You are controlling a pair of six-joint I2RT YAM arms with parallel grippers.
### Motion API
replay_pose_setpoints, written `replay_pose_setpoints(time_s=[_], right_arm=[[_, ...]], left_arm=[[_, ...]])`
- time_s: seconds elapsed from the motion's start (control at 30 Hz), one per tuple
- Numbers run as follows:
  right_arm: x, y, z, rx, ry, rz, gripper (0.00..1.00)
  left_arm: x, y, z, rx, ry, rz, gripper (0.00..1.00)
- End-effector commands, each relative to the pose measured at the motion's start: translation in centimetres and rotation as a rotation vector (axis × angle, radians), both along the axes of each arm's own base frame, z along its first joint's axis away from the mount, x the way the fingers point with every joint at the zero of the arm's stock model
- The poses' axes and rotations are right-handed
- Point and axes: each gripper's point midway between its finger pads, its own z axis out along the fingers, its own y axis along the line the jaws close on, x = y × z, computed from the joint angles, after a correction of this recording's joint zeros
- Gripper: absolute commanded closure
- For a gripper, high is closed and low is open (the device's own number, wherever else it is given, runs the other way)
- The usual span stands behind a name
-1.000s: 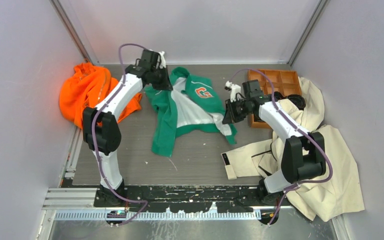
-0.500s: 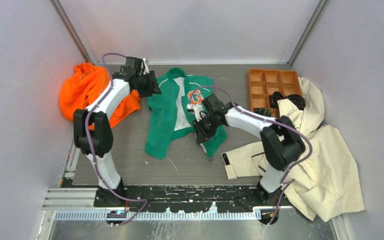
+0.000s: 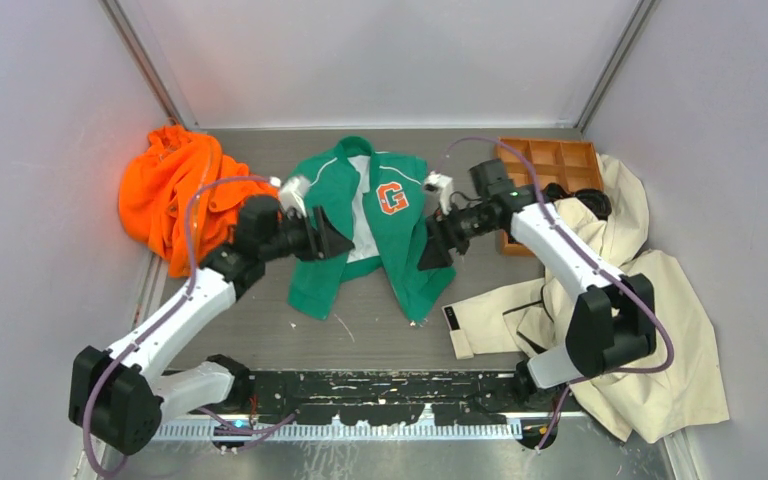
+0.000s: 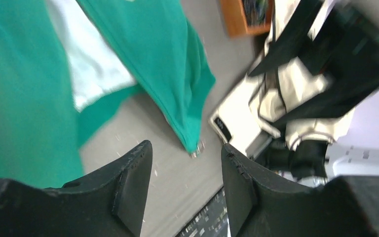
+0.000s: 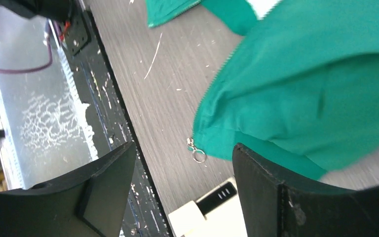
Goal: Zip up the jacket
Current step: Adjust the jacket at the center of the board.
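Observation:
The green jacket lies spread on the table, front open, with its pale lining and the orange "G" patch facing up. My left gripper hovers open over the jacket's left panel, holding nothing. My right gripper is open at the right panel's edge, also holding nothing. In the left wrist view the gripper frames bare table, with the zipper pull at the hem corner just beyond. The right wrist view shows my gripper with the ring-shaped zipper pull between its fingers, on the table below.
A bright orange garment is heaped at the left wall. A cream coat sprawls at the right, its labelled corner near the jacket's hem. A wooden compartment tray sits at the back right. Walls enclose three sides.
Both grippers have opened and let go of the jacket, which now lies flatter with the patch up. The left arm swung down from the collar to the left panel; the right arm moved back right.

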Motion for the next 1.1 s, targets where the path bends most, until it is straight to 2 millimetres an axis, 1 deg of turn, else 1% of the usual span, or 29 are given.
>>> replay_pose_setpoints(time_s=[0.0,0.03,0.07,0.13,0.2,0.33,0.4,0.47,0.53,0.6,0.67,0.7,0.73,0.8,0.87,0.9,0.93,1.0,1.07], right_arm=[[0.0,-1.8,3.4,0.153,-0.039,0.018,0.24],[0.1,-2.2,3.7,0.167,-0.051,0.007,0.24],[0.3,-2.5,3.8,0.177,-0.059,-0.004,0.23],[0.5,-2.8,4.1,0.186,-0.081,-0.021,0.24],[0.7,-2.9,4.0,0.185,-0.09,-0.034,0.24],[0.9,-2.9,3.8,0.179,-0.089,-0.043,0.24],[0.9,-3.0,3.8,0.173,-0.095,-0.046,0.24],[1.0,-3.1,3.9,0.169,-0.108,-0.054,0.24],[1.1,-3.2,4.2,0.166,-0.123,-0.06,0.23],[1.1,-3.2,4.3,0.168,-0.136,-0.062,0.24],[1.1,-3.2,4.5,0.172,-0.144,-0.068,0.24],[1.1,-3.2,4.6,0.173,-0.148,-0.071,0.23],[1.2,-3.2,4.6,0.172,-0.151,-0.075,0.24],[1.2,-3.2,4.7,0.176,-0.148,-0.08,0.24],[1.1,-3.2,4.8,0.181,-0.148,-0.085,0.24],[1.1,-3.1,4.8,0.183,-0.148,-0.087,0.24],[1.1,-3.1,4.8,0.187,-0.148,-0.088,0.24],[1.1,-3.1,4.7,0.191,-0.145,-0.094,0.24],[1.1,-3.1,4.5,0.191,-0.148,-0.095,0.24]], left_arm=[[-2.6,-4.0,0.3,-0.136,-0.066,0.014,0.47],[-3.6,-4.9,-0.2,-0.153,-0.069,0.017,0.47],[-4.3,-5.4,-0.9,-0.162,-0.069,0.035,0.48],[-5.1,-6.1,-2.1,-0.175,-0.082,0.084,0.48],[-5.4,-6.8,-3.2,-0.187,-0.094,0.129,0.47],[-5.8,-8.8,-5.3,-0.206,-0.047,0.129,0.46],[-5.7,-9.8,-6.1,-0.229,-0.013,0.124,0.46],[-5.5,-10.4,-6.4,-0.249,-0.007,0.119,0.41],[-5.1,-10.2,-6.3,-0.207,-0.04,0.122,0.36],[-4.9,-9.4,-5.8,-0.097,-0.085,0.132,0.33],[-4.8,-8.5,-4.2,-0.02,-0.151,0.136,0.32],[-4.8,-8.2,-3.6,-0.011,-0.172,0.139,0.31],[-4.8,-7.9,-3.1,-0.016,-0.189,0.146,0.3],[-4.9,-7.5,-2.6,-0.05,-0.204,0.162,0.27],[-5.2,-7.3,-2.5,-0.127,-0.201,0.172,0.31],[-5.5,-7.2,-2.5,-0.178,-0.184,0.187,0.32],[-5.8,-6.8,-3.3,-0.212,-0.161,0.197,0.29],[-6.4,-6.7,-3.3,-0.285,-0.154,0.189,0.25],[-7.0,-6.9,-3.4,-0.313,-0.153,0.157,0.22]])
